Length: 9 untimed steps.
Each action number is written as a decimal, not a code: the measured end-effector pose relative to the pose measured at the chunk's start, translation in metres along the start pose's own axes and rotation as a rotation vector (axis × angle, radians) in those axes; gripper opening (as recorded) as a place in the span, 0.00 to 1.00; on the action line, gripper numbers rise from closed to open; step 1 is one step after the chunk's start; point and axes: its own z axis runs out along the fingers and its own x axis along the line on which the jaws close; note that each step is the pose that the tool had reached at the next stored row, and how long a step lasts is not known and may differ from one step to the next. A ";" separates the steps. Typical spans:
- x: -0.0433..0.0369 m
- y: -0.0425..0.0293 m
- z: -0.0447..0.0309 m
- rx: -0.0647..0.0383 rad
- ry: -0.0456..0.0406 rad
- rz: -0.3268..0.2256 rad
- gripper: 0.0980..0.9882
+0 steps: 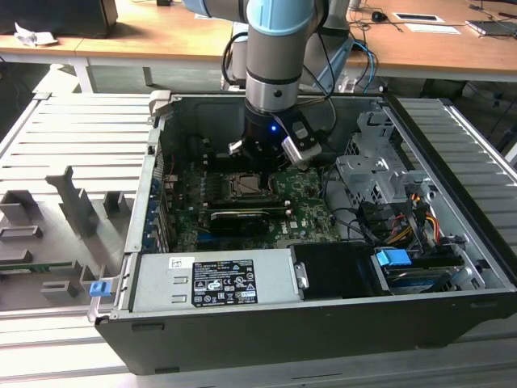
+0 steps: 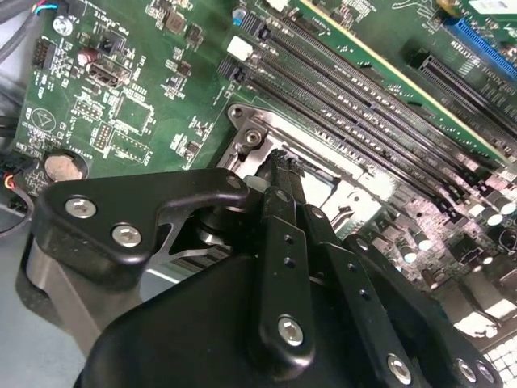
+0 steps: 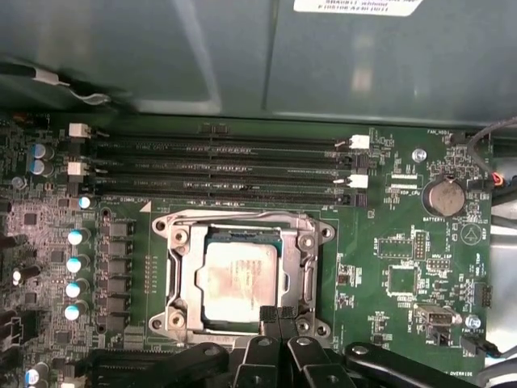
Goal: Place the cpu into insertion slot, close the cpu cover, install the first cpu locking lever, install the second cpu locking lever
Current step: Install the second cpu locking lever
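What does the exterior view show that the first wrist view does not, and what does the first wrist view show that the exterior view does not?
The exterior view alone takes in the whole open computer case, the arm reaching down into it, the grey power supply box and the wooden desks behind. The first wrist view alone looks straight down on the cpu, seated in the insertion slot with the cpu cover around it, and the round coin battery. Both show the green motherboard, the memory slots and the gripper near the socket.
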 end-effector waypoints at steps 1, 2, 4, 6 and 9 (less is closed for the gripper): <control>0.0000 -0.0006 0.0000 0.000 0.0000 0.000 0.01; 0.0001 -0.0013 0.0000 0.000 0.0000 0.000 0.01; 0.0001 -0.0026 -0.0001 0.000 0.0000 0.000 0.01; 0.0001 -0.0031 -0.0025 0.000 0.0001 0.000 0.01; 0.0001 -0.0035 -0.0038 0.000 -0.0001 0.000 0.01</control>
